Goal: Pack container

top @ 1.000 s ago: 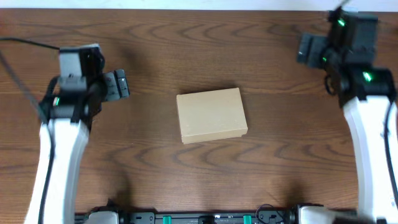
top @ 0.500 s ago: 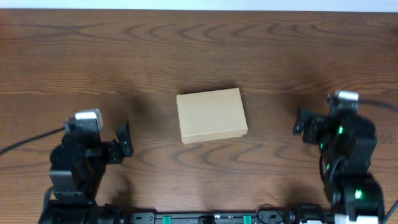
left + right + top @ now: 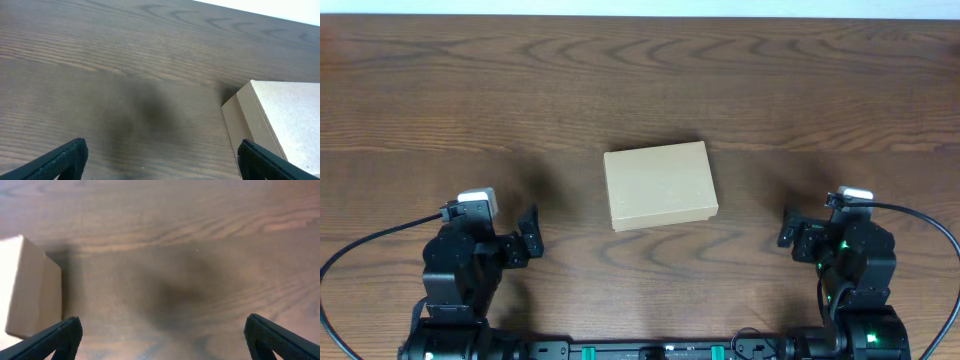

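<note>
- table [image 3: 620,80]: dark brown wood, wavy grain everywhere, with lighter brown streaks and a few oval swirls
- box [image 3: 659,186]: plain tan cardboard. On the left wrist cam the top looks paler and a bit speckled, and the side is a deeper tan
- left gripper [image 3: 161,162] and right gripper [image 3: 162,339]: matte black fingers on both
- left arm [image 3: 455,270] and right arm [image 3: 860,265]: black housings, each with a little white cap [image 3: 475,203] on top
- lights [image 3: 841,245] on the right arm: bright green
- cables [image 3: 360,245]: black
- rail [image 3: 650,352] along the near edge: black with teal-green bits
- strip [image 3: 640,7] past the far edge: white-ish
</note>
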Controlling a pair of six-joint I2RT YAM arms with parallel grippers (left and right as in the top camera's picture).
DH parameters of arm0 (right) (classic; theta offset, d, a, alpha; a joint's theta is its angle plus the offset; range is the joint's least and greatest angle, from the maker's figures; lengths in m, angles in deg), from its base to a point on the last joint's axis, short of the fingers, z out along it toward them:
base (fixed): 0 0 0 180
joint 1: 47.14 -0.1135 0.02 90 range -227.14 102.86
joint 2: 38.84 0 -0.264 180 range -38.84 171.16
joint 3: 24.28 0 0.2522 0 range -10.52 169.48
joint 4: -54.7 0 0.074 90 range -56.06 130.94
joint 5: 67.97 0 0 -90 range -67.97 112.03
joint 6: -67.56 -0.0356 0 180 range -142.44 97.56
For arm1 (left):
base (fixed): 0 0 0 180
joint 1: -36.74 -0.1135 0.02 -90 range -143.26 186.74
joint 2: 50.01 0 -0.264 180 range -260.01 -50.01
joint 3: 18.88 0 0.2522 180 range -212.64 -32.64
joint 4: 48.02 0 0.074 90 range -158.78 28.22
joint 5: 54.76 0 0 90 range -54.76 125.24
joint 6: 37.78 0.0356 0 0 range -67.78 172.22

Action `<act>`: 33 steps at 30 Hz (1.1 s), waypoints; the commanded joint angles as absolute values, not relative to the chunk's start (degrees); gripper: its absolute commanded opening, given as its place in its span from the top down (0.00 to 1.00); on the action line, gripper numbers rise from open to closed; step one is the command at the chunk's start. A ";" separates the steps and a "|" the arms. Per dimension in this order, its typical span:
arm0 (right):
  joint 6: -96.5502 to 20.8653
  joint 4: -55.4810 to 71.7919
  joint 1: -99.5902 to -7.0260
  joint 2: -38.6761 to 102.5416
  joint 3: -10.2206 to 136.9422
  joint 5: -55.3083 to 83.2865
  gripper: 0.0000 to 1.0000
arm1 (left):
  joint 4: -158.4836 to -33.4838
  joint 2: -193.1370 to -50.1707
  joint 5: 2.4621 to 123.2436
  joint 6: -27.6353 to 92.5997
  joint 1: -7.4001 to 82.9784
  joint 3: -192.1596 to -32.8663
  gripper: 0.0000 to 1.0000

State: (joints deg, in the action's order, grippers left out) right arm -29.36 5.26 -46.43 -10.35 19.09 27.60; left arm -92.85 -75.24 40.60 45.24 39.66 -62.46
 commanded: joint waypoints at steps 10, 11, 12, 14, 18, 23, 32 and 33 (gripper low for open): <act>-30.13 5.32 -46.85 -10.55 19.13 27.62 0.01 | -101.72 -74.85 39.12 46.22 39.88 -62.35 0.05; -30.13 5.30 -46.85 -10.55 19.13 27.62 0.01 | -102.90 -74.85 39.12 46.22 39.88 -62.35 0.05; -30.13 5.30 -46.85 -10.55 19.13 27.60 0.01 | -104.08 -74.85 39.12 46.24 39.88 -62.35 0.05; -30.13 5.24 -46.85 -10.55 19.13 27.60 0.01 | -106.38 -74.85 39.12 46.24 39.88 -62.35 0.05; -30.13 5.15 -46.85 -10.55 19.13 27.62 0.01 | -109.74 -74.85 39.12 46.22 39.88 -62.35 0.05; -30.13 5.15 -46.85 -10.55 19.13 27.62 0.01 | -111.56 -74.85 39.12 46.22 39.88 -62.35 0.05; -30.13 11.29 -46.91 -10.59 18.41 25.47 0.01 | -111.56 -74.85 39.12 46.22 39.88 -62.35 0.05; -30.52 13.57 -46.94 -10.92 17.89 23.81 0.01 | -111.53 -74.85 39.12 46.22 39.88 -62.35 0.05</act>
State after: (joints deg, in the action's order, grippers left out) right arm -29.47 10.72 -46.46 -10.35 18.91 27.44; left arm -111.32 -75.24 39.71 45.24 39.66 -62.44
